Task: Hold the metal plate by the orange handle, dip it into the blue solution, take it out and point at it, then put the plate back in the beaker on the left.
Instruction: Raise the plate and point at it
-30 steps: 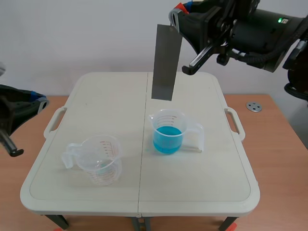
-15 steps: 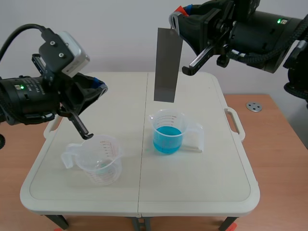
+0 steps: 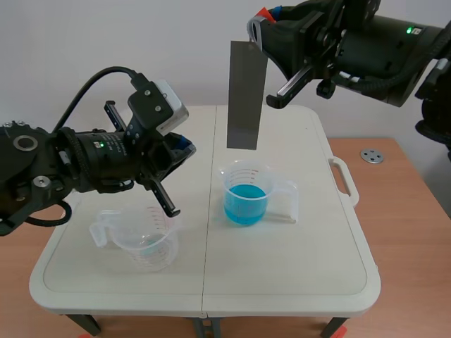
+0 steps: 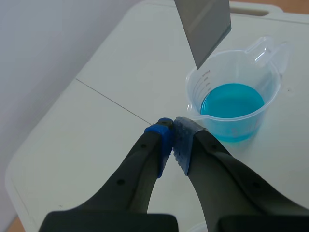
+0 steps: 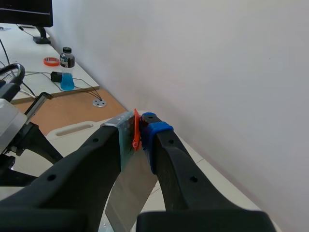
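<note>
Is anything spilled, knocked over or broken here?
Nothing stands out. The metal plate hangs from the right gripper above the beaker of blue solution; it and the empty beaker stand upright, and no liquid shows on the table.

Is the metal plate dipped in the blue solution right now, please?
No, the metal plate hangs clear above the blue solution.

Plate [image 3: 246, 95] above right beaker [image 3: 246, 196]; other beaker [image 3: 144, 238] to its left.

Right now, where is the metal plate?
In the scene view, the metal plate hangs upright from the right gripper, above the beaker of blue solution, not touching it.
</note>
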Available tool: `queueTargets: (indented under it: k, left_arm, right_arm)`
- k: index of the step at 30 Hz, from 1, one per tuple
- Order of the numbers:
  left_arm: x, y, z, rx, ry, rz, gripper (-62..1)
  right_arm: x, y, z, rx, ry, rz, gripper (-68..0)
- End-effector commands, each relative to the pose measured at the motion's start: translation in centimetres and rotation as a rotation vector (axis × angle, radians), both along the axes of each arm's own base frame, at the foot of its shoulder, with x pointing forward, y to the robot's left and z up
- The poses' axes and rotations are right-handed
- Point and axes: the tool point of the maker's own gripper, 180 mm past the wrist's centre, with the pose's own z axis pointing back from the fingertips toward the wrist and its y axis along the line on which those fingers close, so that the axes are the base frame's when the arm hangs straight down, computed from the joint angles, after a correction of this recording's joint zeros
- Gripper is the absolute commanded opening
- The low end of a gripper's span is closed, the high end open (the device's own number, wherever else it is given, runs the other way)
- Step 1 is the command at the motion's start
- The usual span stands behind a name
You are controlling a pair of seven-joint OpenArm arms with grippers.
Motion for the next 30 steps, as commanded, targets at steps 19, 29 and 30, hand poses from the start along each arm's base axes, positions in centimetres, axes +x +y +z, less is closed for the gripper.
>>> queueTargets:
  k: [19, 29, 30]
  left_arm:
    - [0.80, -0.64, 0.92, 0.008, -0.042, -0.009, -59.5]
    - [0.79, -0.65, 0.91, 0.017, -0.049, -0.014, -59.5]
    - [0.78, -0.69, 0.96, 0.014, -0.051, -0.016, -59.5]
  right_arm:
    - [-0.11, -0.31, 1.58, 0.015, -0.044, 0.006, -66.2]
    - [-0.11, -0.31, 1.58, 0.015, -0.044, 0.006, -66.2]
    - [-0.11, -0.31, 1.58, 0.015, -0.044, 0.006, -66.2]
